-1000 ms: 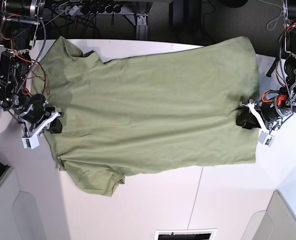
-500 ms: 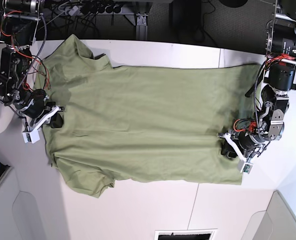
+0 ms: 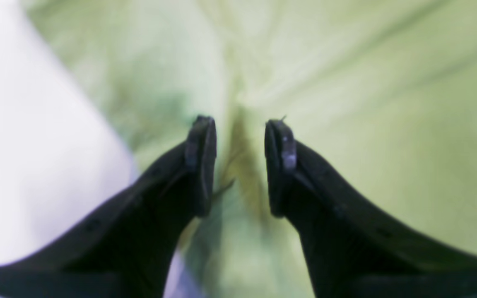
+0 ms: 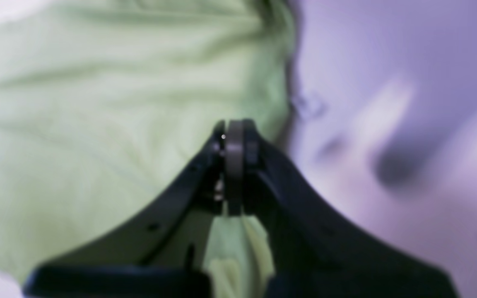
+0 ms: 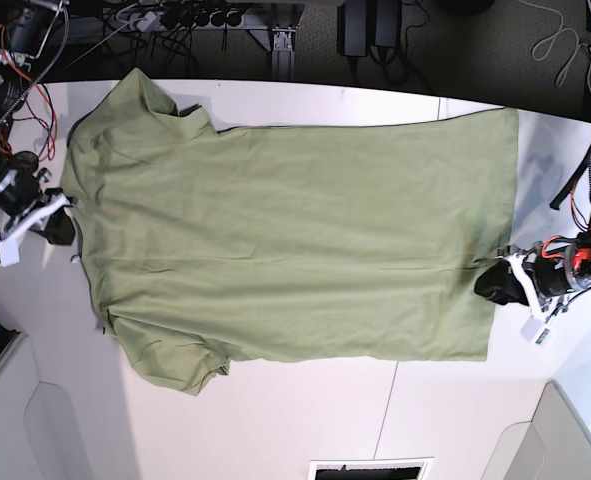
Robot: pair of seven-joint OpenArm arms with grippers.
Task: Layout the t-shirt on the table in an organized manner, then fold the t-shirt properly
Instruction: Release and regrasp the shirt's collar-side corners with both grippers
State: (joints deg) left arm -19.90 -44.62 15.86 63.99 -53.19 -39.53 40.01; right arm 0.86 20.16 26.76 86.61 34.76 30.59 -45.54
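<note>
Centrally, before you: one t-shirt (image 5: 305, 230), plain olive-green, spread wide across the worktop (image 5: 275, 420). Its surface carries long shallow creases running from side to side. The corner at the upper left of the base view is bunched into soft folds; another rumpled flap juts out at the lower left, toward the bottom of the view. The upper edge slants slightly and the right side runs down to a corner near the lower right.

Item, your left gripper (image 5: 505, 284): dark-fingered, over the shirt's right side, low in the base view. Its jaws stand partly open, with creased cloth visible between and beneath them in the left wrist view. Whether the fingertips touch the cloth, you cannot tell.

Item, your right gripper (image 5: 65, 228): just beside the shirt's left edge in the base view, fingers narrow and pressed together, no cloth seen between them.

Item, the worktop: flat, white, with a thin dark seam (image 5: 388, 410) emerging below the shirt's lower edge, and a black-and-white rectangular piece (image 5: 371, 470) at the bottom of your base view.
</note>
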